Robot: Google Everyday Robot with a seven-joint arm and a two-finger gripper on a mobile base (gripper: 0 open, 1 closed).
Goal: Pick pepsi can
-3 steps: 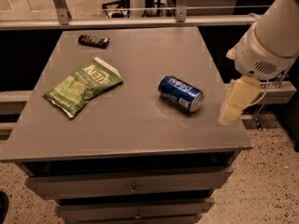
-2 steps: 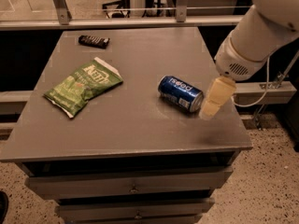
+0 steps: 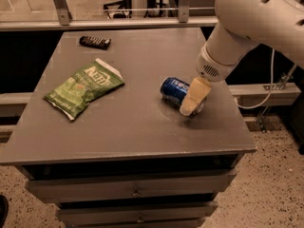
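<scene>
Currently: pepsi can (image 3: 174,90) lies on its side, right of centre on the grey cabinet top (image 3: 133,132). Its long axis runs from upper left to lower right, with the blue wall and white lettering facing up. No support on either side, so judged free to roll.

Gripper (image 3: 193,99) is at the can's lower-right end, its cream tip overlapping that end in the camera view. Touching or just above: cannot tell. How wide the gripper stands also cannot be told from this angle. The white arm (image 3: 247,27) comes in from the upper right and slopes down toward the can. That probably sets the gripper across the round body, the only sensible hold on a can lying flat.

Judgement: step in hand is the last alignment before the grasp. The can rests on the top, not yet lifted.

Risk: an off-centre touch could roll the can toward the near-right edge.

Surroundings: 1 green Kettle chip bag (image 3: 84,88) well apart to the left, and 1 dark wrapped bar (image 3: 95,42) near the far-left edge. Neither obstructs the approach.
</scene>
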